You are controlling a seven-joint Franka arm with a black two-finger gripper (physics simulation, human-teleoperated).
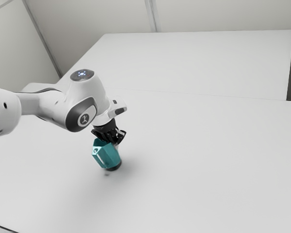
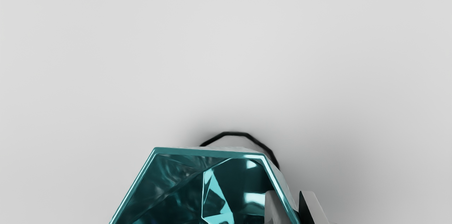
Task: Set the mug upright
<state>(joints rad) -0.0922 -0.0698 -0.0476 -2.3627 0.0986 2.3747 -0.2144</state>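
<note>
While the teal mug (image 1: 105, 155) leans on a slant over the pale surface (image 1: 208, 170), the tool (image 1: 115, 143) at its rim pinches its wall, one finger inside, one outside; the white arm (image 1: 53, 108) reaches in above the mug from the exterior view's left.

I get bright, even light over the pale table (image 1: 208, 145) in both views. A soft-edged shadow spreads near the mug (image 1: 106, 155), and in my wrist view white glints shine inside it.

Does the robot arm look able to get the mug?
Yes, it seems so: the gripper is pinching the mug by its wall, one finger inside and one outside. Nothing looks in the way.
</note>
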